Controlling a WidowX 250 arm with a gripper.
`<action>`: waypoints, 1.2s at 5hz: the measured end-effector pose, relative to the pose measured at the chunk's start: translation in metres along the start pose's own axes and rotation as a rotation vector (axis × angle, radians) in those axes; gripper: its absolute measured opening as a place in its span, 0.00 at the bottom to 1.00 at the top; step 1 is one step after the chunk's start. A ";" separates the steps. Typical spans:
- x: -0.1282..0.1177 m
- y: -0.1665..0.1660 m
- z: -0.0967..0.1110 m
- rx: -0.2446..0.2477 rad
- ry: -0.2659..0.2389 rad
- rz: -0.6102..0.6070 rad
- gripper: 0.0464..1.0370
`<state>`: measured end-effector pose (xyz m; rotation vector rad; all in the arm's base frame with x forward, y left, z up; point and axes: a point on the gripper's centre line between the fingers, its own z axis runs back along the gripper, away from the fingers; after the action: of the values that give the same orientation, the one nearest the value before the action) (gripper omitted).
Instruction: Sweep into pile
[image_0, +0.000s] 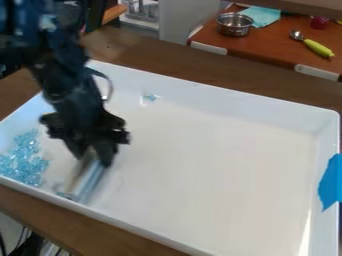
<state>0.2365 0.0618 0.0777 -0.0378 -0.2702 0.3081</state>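
The hand (97, 152) was clenched on a pale sweeping tool (87, 180), low in the white tray (200, 145) that sat on the brown desk (174, 57); the tool's long axis ran from the hand down toward the tray's near wall, leaning a little to the view's left. The main pile of blue pieces (25, 160) lay at the tray's left end, to the view's left of hand and tool and a little apart from them; a few stray pieces (150, 97) sat well apart, beyond the hand and to its right in the view, near the far wall. The sweep probably called for a push toward the view's left, the tool's long side leading; the strays likely needed the tool set down on their far side first, or they would be left out.
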 end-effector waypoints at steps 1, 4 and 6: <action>0.005 0.043 0.001 0.040 -0.073 -0.037 0.34; 0.027 0.002 0.033 -0.170 0.034 0.116 0.34; 0.062 -0.053 0.014 -0.153 0.038 0.169 0.34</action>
<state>0.3054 0.0302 0.1109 -0.2184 -0.2532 0.4532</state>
